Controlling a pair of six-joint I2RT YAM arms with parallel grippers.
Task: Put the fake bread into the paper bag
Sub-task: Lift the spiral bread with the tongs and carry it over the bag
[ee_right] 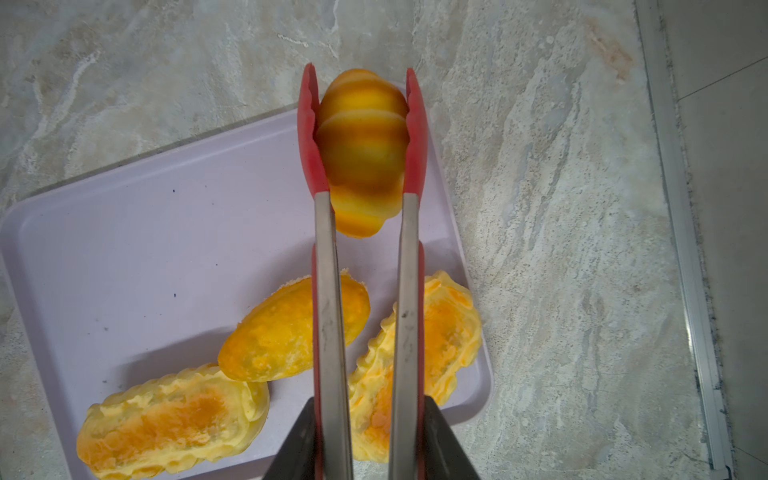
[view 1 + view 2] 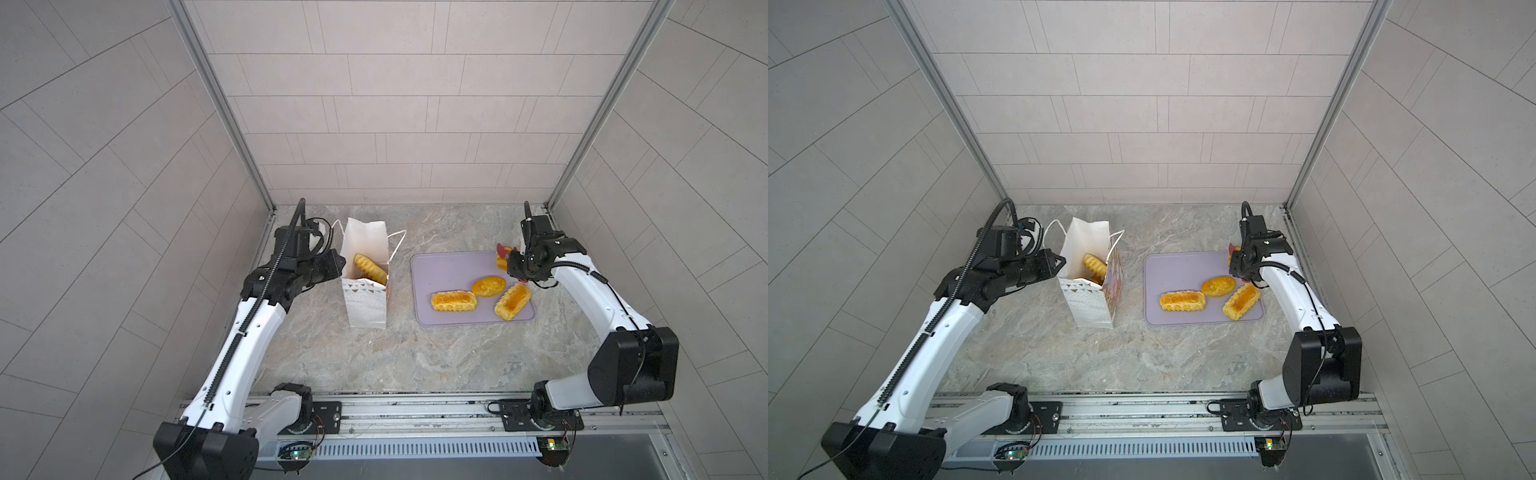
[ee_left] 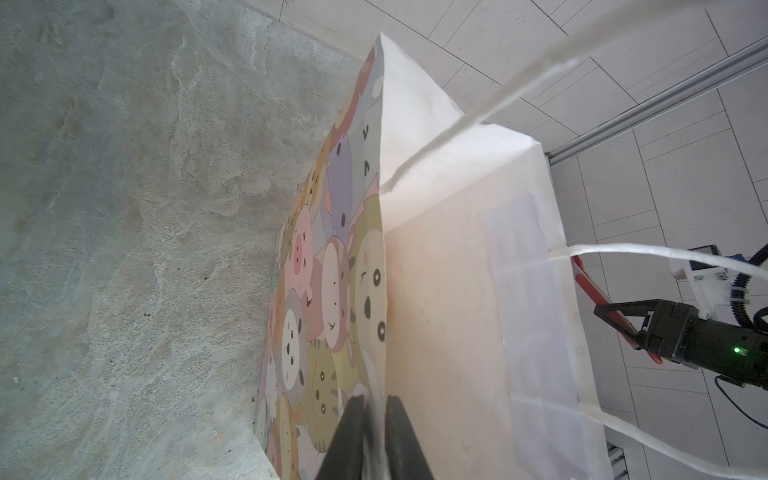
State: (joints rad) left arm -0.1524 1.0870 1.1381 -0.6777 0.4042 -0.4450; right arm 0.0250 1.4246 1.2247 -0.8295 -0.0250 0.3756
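**Roll in the tongs, bag held open**

The right gripper [image 1: 368,415] has its fingers pressed against the steel arms of a pair of tongs [image 1: 328,291], squeezing them. The red tips clamp a striped roll [image 1: 361,149] between them. In a top view the roll [image 2: 501,261] sits at the upper right corner of the tray [image 2: 440,266], right of centre in the frame, and looks lifted off it. The tongs probably suit it because their broad soft tips grip a rounded, glossy piece.

Two ridged loaves [image 2: 453,301] [image 2: 512,301] and an oval bun [image 2: 489,286] lie close together on the lower part of the tray.

The left gripper [image 3: 374,419] pinches the top edge of the paper bag [image 3: 449,291], fingers closed on the paper. This likely steadies the light bag and holds its mouth open. The bag stands upright just left of the tray, with a striped roll [image 2: 370,268] already inside. The cord handles [image 2: 397,245] by the mouth could catch the tongs.
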